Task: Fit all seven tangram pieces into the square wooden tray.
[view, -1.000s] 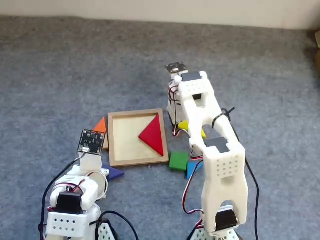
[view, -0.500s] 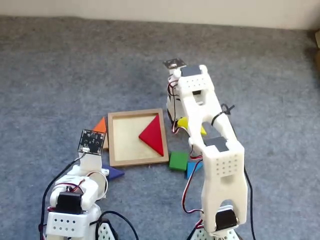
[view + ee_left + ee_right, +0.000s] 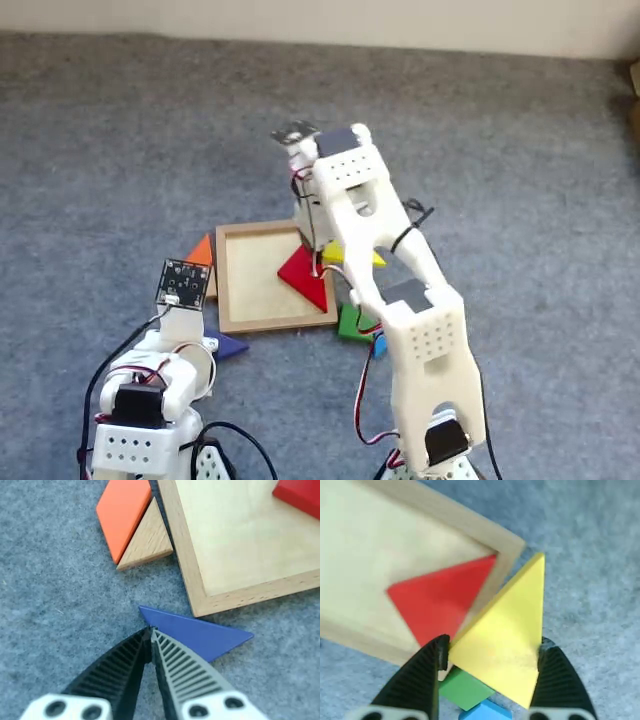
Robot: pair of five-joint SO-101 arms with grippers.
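Grey carpet (image 3: 120, 150) underneath, and the tray (image 3: 255, 280) sits in the middle with the red triangle (image 3: 300, 275) lying inside, against its right rim. The right gripper (image 3: 491, 650) pinches the yellow triangle (image 3: 510, 625) between both fingers, held over the tray's right edge! The left gripper (image 3: 151, 637) is pressed together, tips touching a corner of the blue triangle (image 3: 200, 632) by the tray's near-left corner. The orange piece (image 3: 122, 515) and the wood triangle (image 3: 147, 540) lie touching, left of the tray. The green square (image 3: 462, 687) and the light-blue piece (image 3: 485, 712) lie at the near-right corner.
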